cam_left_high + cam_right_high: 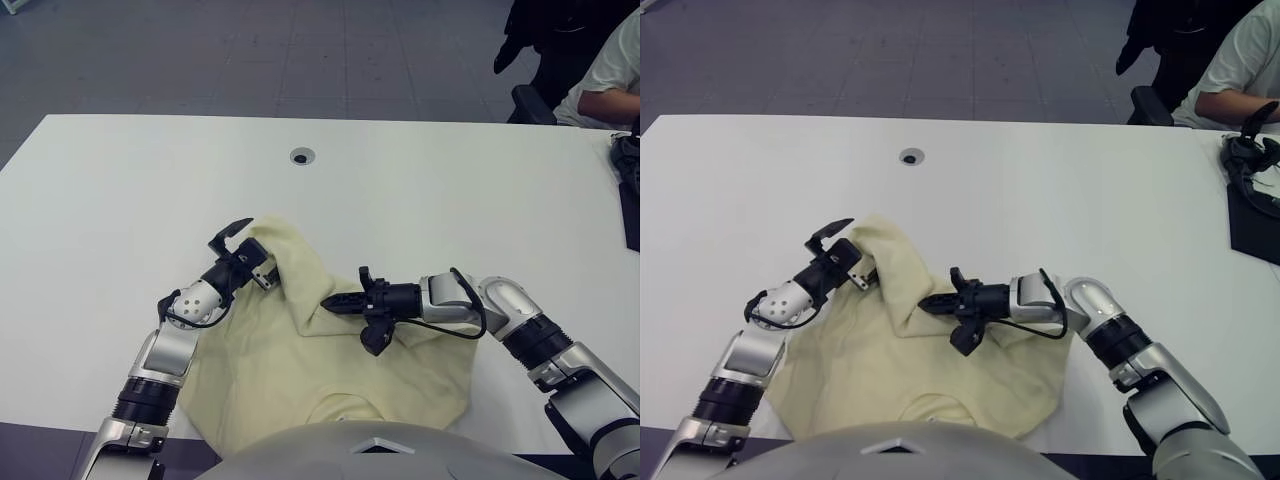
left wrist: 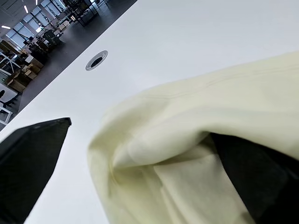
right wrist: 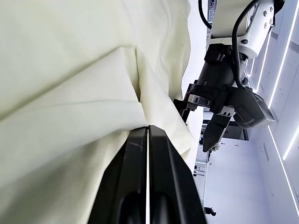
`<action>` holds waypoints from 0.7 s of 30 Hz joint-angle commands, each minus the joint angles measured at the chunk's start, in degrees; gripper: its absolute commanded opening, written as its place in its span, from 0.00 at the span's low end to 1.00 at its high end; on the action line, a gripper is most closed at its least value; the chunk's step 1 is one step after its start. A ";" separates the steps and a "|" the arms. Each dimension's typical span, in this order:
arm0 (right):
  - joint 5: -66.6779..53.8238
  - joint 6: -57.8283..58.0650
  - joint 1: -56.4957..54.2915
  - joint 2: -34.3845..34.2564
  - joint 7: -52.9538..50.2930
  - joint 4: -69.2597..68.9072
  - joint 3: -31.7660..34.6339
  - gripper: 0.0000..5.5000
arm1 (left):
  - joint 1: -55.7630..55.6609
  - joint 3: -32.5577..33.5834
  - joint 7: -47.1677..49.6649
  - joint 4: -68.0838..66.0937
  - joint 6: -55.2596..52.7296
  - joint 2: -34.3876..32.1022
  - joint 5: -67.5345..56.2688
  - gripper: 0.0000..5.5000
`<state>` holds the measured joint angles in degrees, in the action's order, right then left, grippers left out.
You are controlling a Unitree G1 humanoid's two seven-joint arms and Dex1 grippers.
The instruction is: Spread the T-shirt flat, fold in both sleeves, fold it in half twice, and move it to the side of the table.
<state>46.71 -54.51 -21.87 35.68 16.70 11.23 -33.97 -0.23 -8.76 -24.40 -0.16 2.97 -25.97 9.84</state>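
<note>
While the shirt (image 1: 300, 370) lies bunched at the near table edge, not yet flat, the right claw (image 1: 335, 303) is pressed together on a raised fold at mid-cloth, seemingly nipping it to tug that side out. Left claw (image 1: 250, 255) spread, straddling the far corner, likely ready to grab and stretch. Table (image 1: 450, 180) white, smooth; cable hole (image 1: 302, 156) beyond the shirt; grey floor (image 1: 250, 50) behind.

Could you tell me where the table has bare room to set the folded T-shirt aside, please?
The far half of the table is bare around the grommet hole, as is the stretch left of the left gripper and that right of the right gripper. The near middle is crowded by the T-shirt; black gear lines the right edge.
</note>
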 commanded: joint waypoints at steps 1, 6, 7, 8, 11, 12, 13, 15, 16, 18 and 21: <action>-0.78 0.74 0.32 0.77 -2.25 -0.15 3.12 0.00 | 0.33 -0.31 -0.47 -1.25 -0.61 -0.42 0.50 0.98; -1.34 0.65 0.91 3.54 -6.70 -1.35 8.90 0.00 | 0.73 -0.09 -0.43 -1.13 -0.45 -0.67 0.53 0.98; -1.48 0.78 1.07 4.19 -7.22 -1.42 9.90 0.00 | 0.81 0.00 -0.38 -1.10 -0.44 -0.72 0.52 0.98; -1.50 0.88 1.23 4.83 -7.79 -1.30 10.82 0.00 | 0.83 0.08 -0.33 -1.12 -0.43 -0.74 0.51 0.98; -1.31 1.41 1.67 7.04 -9.49 -0.22 13.61 0.00 | 0.89 0.17 -0.14 -1.15 -0.38 -0.67 0.56 0.98; -1.21 1.57 1.78 7.98 -10.11 0.37 14.60 0.00 | 0.95 0.19 -0.07 -1.14 -0.34 -0.65 0.61 0.98; -1.13 1.70 1.86 8.83 -10.72 0.96 15.52 0.00 | 1.01 0.23 0.01 -1.15 -0.27 -0.67 0.66 0.98; -0.97 2.18 1.49 10.32 -12.03 3.02 17.08 0.00 | 1.14 0.37 0.18 -1.21 -0.20 -0.71 0.72 0.98; -0.68 2.51 1.19 10.92 -12.74 4.13 17.65 0.00 | 1.15 0.40 0.25 -1.24 -0.18 -0.72 0.77 0.98; 0.03 3.10 0.70 11.81 -13.85 6.04 18.22 0.00 | 1.15 0.41 0.38 -1.30 -0.17 -0.71 0.86 0.98; 1.19 3.75 0.79 12.61 -15.09 7.49 18.25 0.00 | 1.16 0.34 0.56 -1.32 -0.19 -0.61 0.95 0.98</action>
<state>46.52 -51.26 -20.34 47.31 2.36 17.77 -16.22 0.06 -8.38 -23.79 -0.38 3.63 -25.97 9.93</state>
